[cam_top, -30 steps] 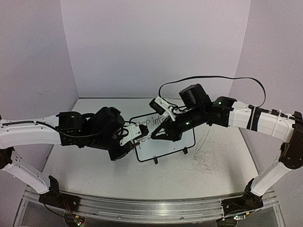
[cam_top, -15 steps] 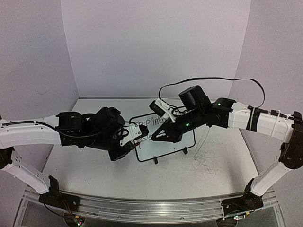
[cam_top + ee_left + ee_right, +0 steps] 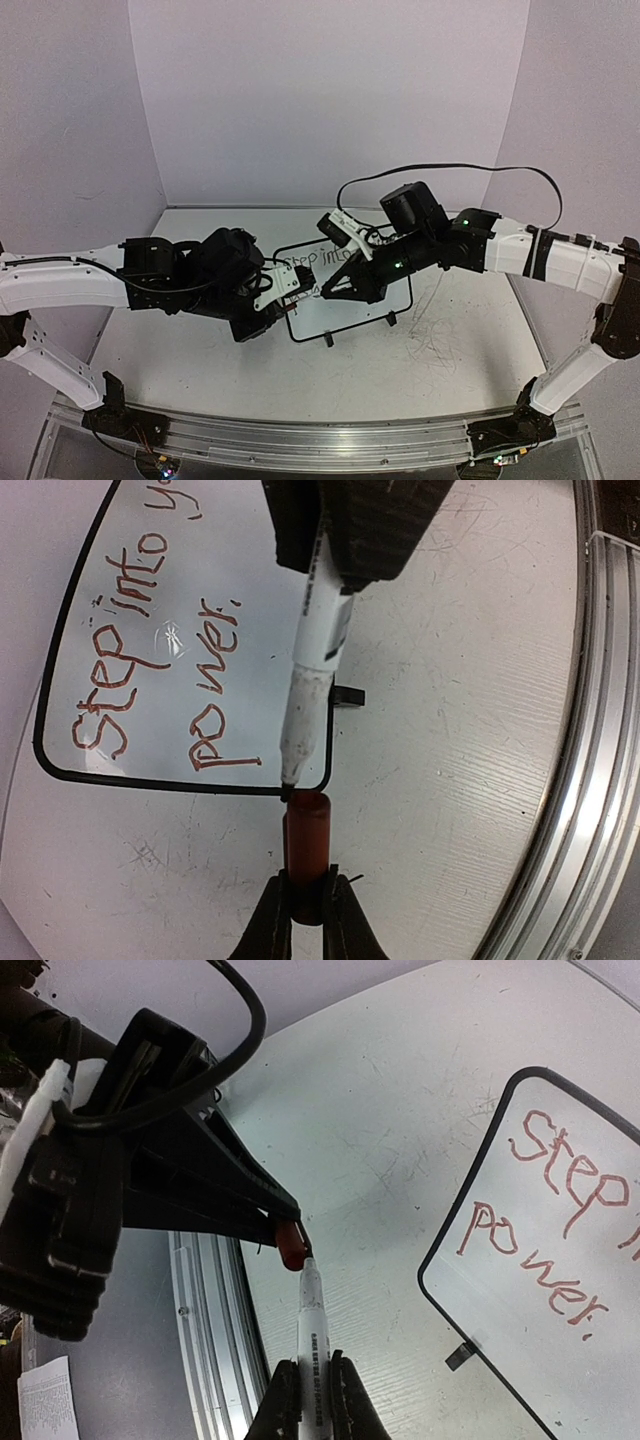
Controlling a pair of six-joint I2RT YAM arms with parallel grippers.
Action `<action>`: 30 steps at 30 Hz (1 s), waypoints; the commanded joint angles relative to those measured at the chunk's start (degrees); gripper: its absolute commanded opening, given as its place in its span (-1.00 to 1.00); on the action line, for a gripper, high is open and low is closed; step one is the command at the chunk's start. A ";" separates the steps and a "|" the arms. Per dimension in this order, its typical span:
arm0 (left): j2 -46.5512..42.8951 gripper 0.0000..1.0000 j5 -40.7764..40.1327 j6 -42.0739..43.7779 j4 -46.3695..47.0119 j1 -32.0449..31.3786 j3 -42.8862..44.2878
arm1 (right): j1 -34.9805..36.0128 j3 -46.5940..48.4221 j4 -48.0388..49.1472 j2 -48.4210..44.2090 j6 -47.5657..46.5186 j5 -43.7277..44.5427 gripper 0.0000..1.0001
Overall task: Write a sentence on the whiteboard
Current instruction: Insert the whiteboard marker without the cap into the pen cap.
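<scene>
Your right arm has edged a little rightward over the last second, keeping its tool close to the left one. The whiteboard (image 3: 360, 312) sits on the table (image 3: 200, 370) between the arms, and the sentence (image 3: 122, 668) reads "Step into… power." in red, full stop included. The middle word is cut off, but the writing looks finished. The right gripper (image 3: 310, 1372) is clamped on the marker (image 3: 312, 1320) and the left gripper (image 3: 305, 885) on the red cap (image 3: 307, 830). The tip is at the cap's mouth, so only capping seems left.
</scene>
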 commanded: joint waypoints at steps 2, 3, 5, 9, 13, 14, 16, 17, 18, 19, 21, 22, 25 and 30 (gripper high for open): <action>-1.96 -1.00 -1.23 -0.61 1.98 -0.24 -0.25 | 0.50 -2.04 1.44 -3.50 0.90 0.69 -1.00; -1.95 -1.00 -1.29 -0.61 1.98 -0.24 -0.31 | 0.51 -2.05 1.40 -3.66 0.92 0.62 -1.00; -1.97 -1.00 -1.28 -0.62 1.97 -0.26 -0.16 | 0.51 -1.91 1.36 -3.56 0.93 0.32 -1.00; -1.71 -1.00 -1.16 -0.59 1.98 -0.34 0.15 | 0.51 -1.56 2.06 -3.01 0.93 0.14 -1.00; -1.65 -1.00 -1.25 -0.69 1.89 -0.49 0.00 | 0.55 -0.91 3.07 -3.28 0.93 -0.06 -1.00; -1.72 -1.00 -1.24 -0.71 1.92 -0.54 -0.01 | 0.54 -0.84 3.08 -3.33 0.93 0.06 -1.00; -1.74 -1.00 -1.26 -0.78 1.89 -0.64 0.00 | 0.54 -0.92 3.10 -3.40 0.93 0.48 -1.00; -1.72 -1.00 -1.30 -0.78 1.89 -0.66 0.00 | 0.53 -1.05 3.16 -3.46 0.93 0.59 -1.00; -1.71 -1.00 -1.28 -0.84 1.90 -0.68 -0.06 | 0.52 -1.16 3.17 -3.46 0.93 0.62 -1.00; -1.71 -1.00 -1.25 -0.86 1.96 -0.68 -0.13 | 0.53 -1.24 3.17 -3.40 0.93 0.68 -1.00; -1.71 -1.00 -1.24 -0.79 1.98 -0.68 -0.14 | 0.54 -1.27 3.17 -3.16 0.93 0.44 -1.00; -1.71 -1.00 -1.17 -0.78 1.98 -0.75 -0.15 | 0.52 -1.26 3.17 -3.13 0.93 0.48 -1.00; -1.37 -1.00 -1.27 -0.65 1.92 -0.77 -0.21 | 0.49 -1.20 3.25 -3.52 0.93 0.94 -1.00; -1.31 -1.00 -1.39 -0.61 1.91 -0.77 -0.36 | 0.55 -1.17 3.35 -3.85 0.93 1.14 -1.00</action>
